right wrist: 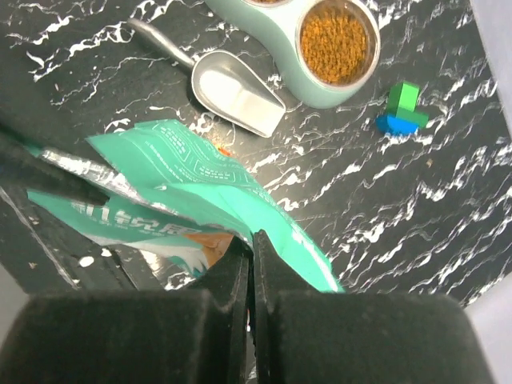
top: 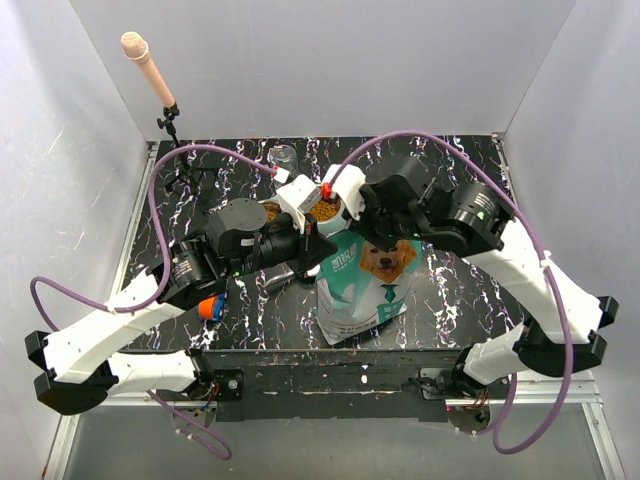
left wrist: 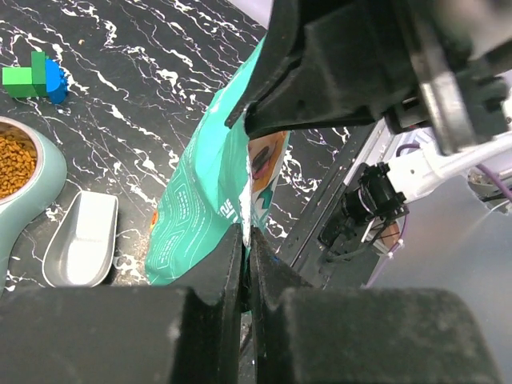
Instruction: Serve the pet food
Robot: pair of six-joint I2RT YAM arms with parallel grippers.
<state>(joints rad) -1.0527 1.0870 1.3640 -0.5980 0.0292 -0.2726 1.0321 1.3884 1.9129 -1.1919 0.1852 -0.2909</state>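
The pet food [right wrist: 334, 44] is orange-brown kibble heaped in a mint-green double bowl [right wrist: 320, 98]. It also shows in the left wrist view [left wrist: 14, 164] and the top view [top: 325, 211]. The teal-and-white dog-print bag [top: 365, 285] stands upright in front of the bowl. My left gripper [left wrist: 246, 238] is shut on one top edge of the bag [left wrist: 204, 188]. My right gripper [right wrist: 251, 242] is shut on the other top edge of the bag [right wrist: 200, 172]. Both grippers meet over the bag's top, left [top: 312, 248] and right [top: 375, 235]. The bag's inside is hidden.
An empty metal scoop [right wrist: 236, 92] lies on the black marbled table between bag and bowl; it also shows in the left wrist view [left wrist: 80, 240]. Green and blue blocks [right wrist: 404, 110] lie beyond the bowl. A clear glass [top: 283, 157] and a small stand [top: 170, 125] are at the back.
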